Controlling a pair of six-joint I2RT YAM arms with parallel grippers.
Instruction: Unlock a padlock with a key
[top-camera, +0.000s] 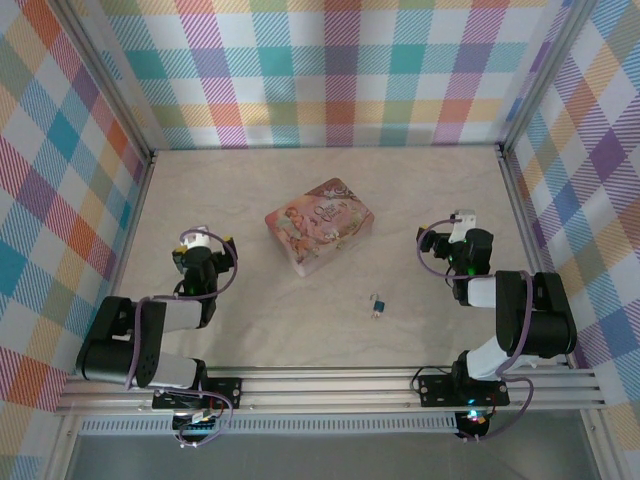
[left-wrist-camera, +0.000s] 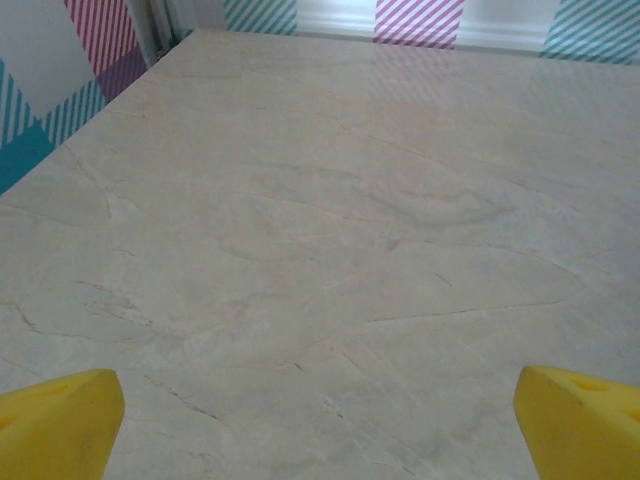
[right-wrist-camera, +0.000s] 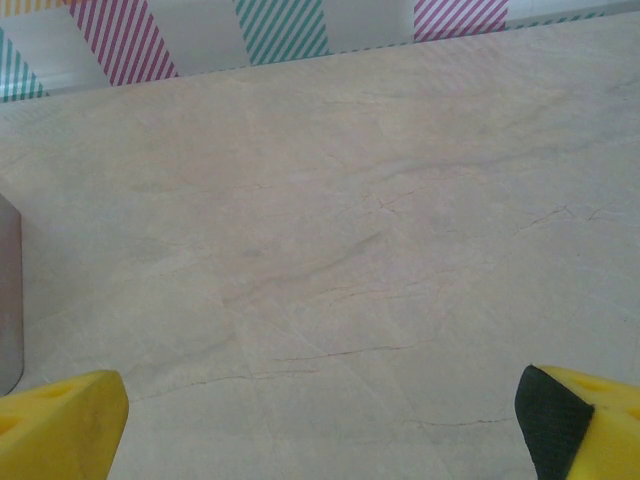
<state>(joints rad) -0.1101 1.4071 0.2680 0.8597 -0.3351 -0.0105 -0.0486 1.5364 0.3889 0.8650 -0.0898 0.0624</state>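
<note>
The padlock (top-camera: 379, 307), tiny with a blue body and a thin shackle, lies on the table (top-camera: 250, 320) near the front, right of centre. A pale metallic speck touches its upper end; I cannot tell whether that is the key or only the shackle. My left gripper (top-camera: 203, 236) rests at the left, far from the padlock. It is open, its yellow fingertips (left-wrist-camera: 58, 420) wide apart over bare table with nothing between them. My right gripper (top-camera: 462, 217) sits up and to the right of the padlock, also open, with yellow fingertips (right-wrist-camera: 60, 420) spread wide and nothing held.
A pink picture-printed tin box (top-camera: 320, 225) stands between the arms, behind the padlock. Its dark side (right-wrist-camera: 8, 290) shows at the left edge of the right wrist view. Plaid walls (top-camera: 330, 70) enclose the table on three sides.
</note>
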